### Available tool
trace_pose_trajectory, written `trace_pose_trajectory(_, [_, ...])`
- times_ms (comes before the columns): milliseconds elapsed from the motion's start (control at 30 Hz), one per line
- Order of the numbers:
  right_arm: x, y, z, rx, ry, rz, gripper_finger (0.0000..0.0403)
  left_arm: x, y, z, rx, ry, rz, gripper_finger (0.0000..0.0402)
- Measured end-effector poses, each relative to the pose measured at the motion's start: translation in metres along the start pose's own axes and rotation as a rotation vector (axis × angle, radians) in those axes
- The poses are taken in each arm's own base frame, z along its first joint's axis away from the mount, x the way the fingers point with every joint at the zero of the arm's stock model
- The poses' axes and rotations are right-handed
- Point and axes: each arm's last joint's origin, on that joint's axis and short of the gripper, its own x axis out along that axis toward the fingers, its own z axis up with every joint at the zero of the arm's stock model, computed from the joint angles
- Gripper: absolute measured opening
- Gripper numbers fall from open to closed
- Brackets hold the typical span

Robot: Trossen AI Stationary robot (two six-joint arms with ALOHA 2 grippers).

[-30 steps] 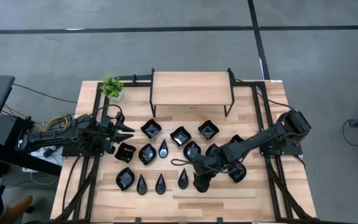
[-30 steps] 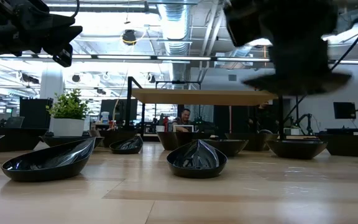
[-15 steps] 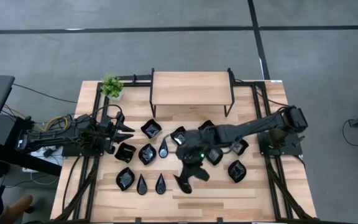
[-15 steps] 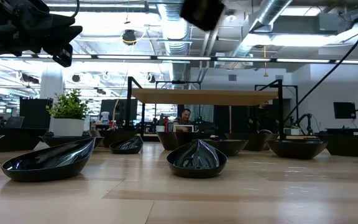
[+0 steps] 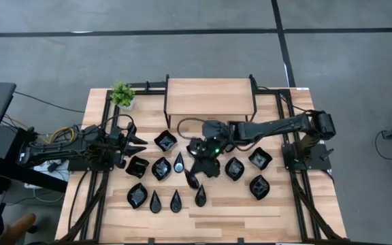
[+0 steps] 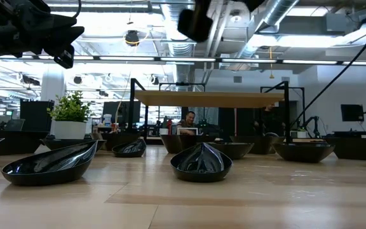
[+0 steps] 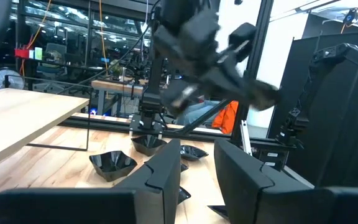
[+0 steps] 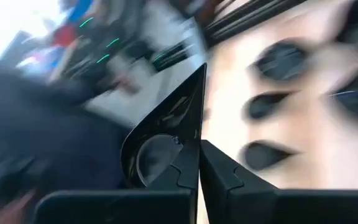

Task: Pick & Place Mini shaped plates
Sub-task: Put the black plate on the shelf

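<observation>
Above mid-table — right end effector pinches plate edge-up.

Pretty crowded mid-worktop: small glossy black dishes packed close in rows, barely any gaps to slip between. Right end effector hanging over the middle of that cluster, arm stretched across from the right edge. Raised light-wood shelf on black legs blocking the back. Small green potted plant at the back left corner. Bare wood along the front edge and front right corner.
</observation>
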Motion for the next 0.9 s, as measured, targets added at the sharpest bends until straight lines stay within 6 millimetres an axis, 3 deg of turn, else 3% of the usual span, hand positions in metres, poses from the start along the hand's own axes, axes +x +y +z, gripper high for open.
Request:
trace_pose_trajectory(200, [-0.061, -0.012, 0.000, 0.137, -0.071, -0.495, 0.0000, 0.000, 0.000, 0.000, 0.000, 0.001, 0.000, 0.0099])
trace_pose_trajectory(400, [-0.136, 0.001, 0.009, 0.269, -0.076, -0.799, 0.0000, 0.000, 0.000, 0.000, 0.001, -0.004, 0.000, 0.0099])
trace_pose_trajectory(667, [-0.211, -0.025, 0.021, 0.399, -0.113, -0.993, 0.0000, 0.000, 0.000, 0.001, 0.002, -0.008, -0.001, 0.0099])
trace_pose_trajectory(833, [-0.255, -0.046, 0.016, 0.515, -0.158, -1.082, 0.0000, 0.000, 0.000, 0.001, 0.003, -0.012, -0.002, 0.0099])
trace_pose_trajectory(900, [-0.264, -0.056, 0.014, 0.562, -0.146, -1.095, 0.0000, 0.000, 0.000, 0.001, 0.004, -0.013, -0.002, 0.0099])
